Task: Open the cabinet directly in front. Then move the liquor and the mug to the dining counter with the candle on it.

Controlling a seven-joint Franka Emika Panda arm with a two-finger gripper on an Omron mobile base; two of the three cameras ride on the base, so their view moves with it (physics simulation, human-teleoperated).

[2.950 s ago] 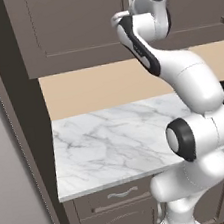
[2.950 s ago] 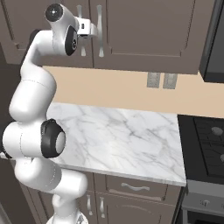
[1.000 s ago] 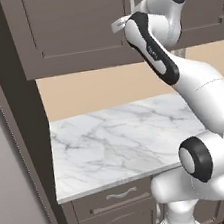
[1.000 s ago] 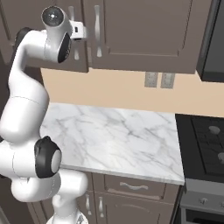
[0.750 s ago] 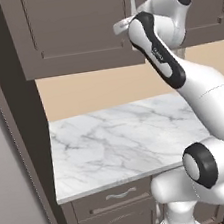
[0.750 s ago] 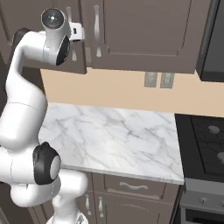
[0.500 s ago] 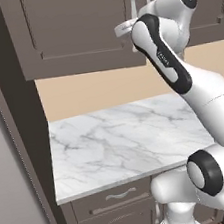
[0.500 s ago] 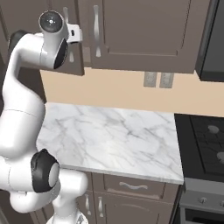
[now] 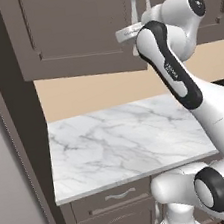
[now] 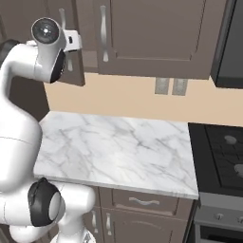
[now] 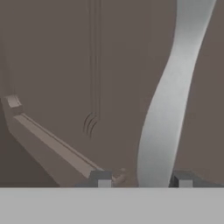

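The cabinet [image 9: 73,33] is matte grey-brown with recessed panels; its wavy, smooth silver handle [image 11: 168,100] rises right ahead of the gripper [image 11: 142,178], whose small dark tips stand half-spread either side of the handle's lower end. Well below lies the glossy, grey-veined marble countertop [image 10: 118,152]
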